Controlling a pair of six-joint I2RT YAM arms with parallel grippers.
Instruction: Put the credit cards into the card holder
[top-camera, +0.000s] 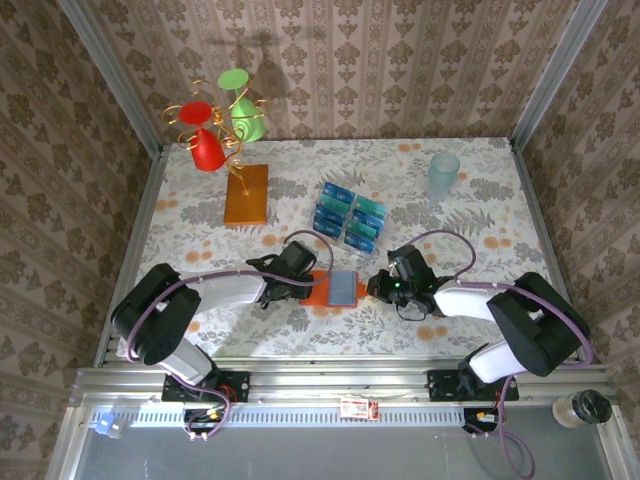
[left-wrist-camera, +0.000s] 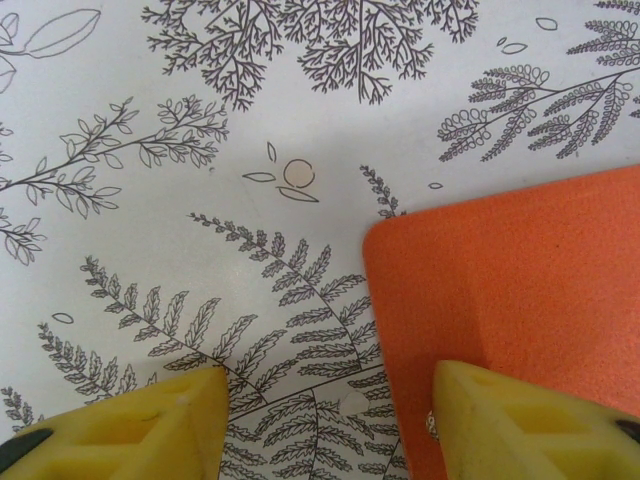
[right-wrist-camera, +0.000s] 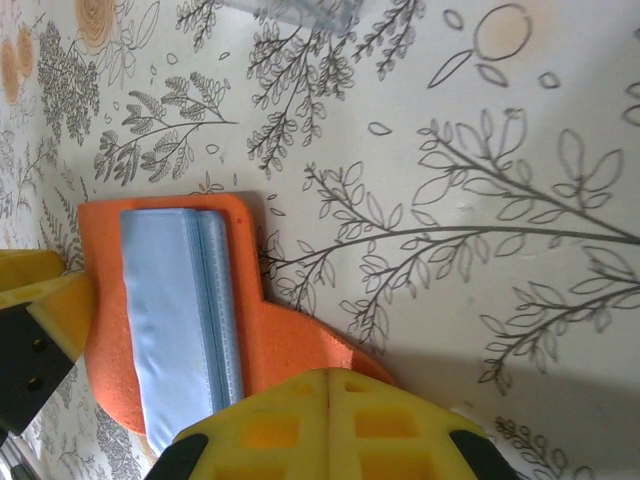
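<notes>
The card holder (top-camera: 318, 287) lies open and flat on the table near the front middle, orange with pale blue plastic sleeves (top-camera: 343, 288) on its inner face. Several blue and teal credit cards (top-camera: 348, 218) lie in rows just behind it. My left gripper (top-camera: 305, 275) is at the holder's left edge and open; in the left wrist view one yellow finger (left-wrist-camera: 520, 420) is over the orange flap (left-wrist-camera: 510, 290) and the other over bare cloth. My right gripper (right-wrist-camera: 330, 378) is shut, its tips over the holder's rounded orange tab (right-wrist-camera: 290, 345), beside the sleeves (right-wrist-camera: 175, 320).
A wire stand with red and green cups (top-camera: 222, 120) rises from an orange-brown board (top-camera: 246, 194) at the back left. A translucent teal cup (top-camera: 443, 174) stands at the back right. Patterned walls close in three sides.
</notes>
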